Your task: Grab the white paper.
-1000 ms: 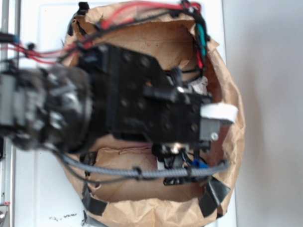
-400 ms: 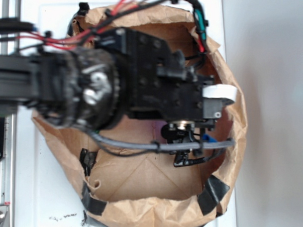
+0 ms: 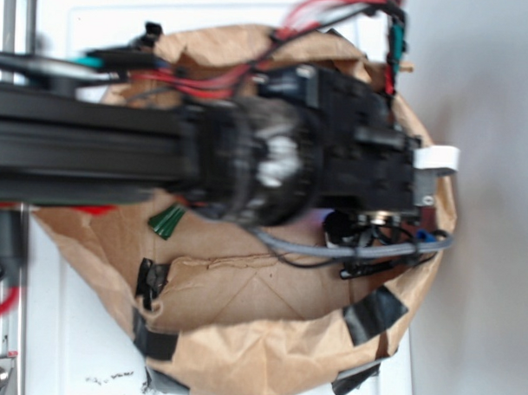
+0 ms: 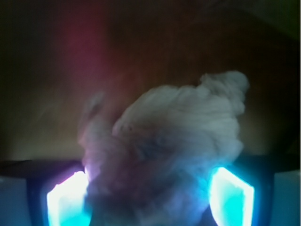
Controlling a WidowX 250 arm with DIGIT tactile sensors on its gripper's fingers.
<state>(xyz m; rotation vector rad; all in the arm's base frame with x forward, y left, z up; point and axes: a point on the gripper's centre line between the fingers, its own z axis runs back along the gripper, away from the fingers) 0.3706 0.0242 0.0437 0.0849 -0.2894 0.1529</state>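
Observation:
In the wrist view the white paper (image 4: 174,136), a greyish wrinkled wad, fills the gap between my gripper's (image 4: 148,200) two glowing fingers, the left pad (image 4: 66,200) and the right pad (image 4: 231,197). It touches both pads and bulges out ahead of them, so the gripper is shut on it. In the exterior view the black arm and wrist (image 3: 334,165) cover the gripper and the paper. The wrist hangs over the right side of the brown paper bag (image 3: 242,335). A smooth white plastic tab (image 3: 436,158) sticks out at the wrist's right end.
The open bag lies on a white surface (image 3: 77,347), with black tape patches (image 3: 373,310) on its rim. A small green object (image 3: 166,220) shows inside the bag on the left. Red, black and grey cables (image 3: 332,247) trail around the wrist. A metal rail (image 3: 14,15) runs along the left edge.
The arm has swung to the right and slightly up in the picture, from the bag's middle to over its right rim. More of the bag's floor now shows.

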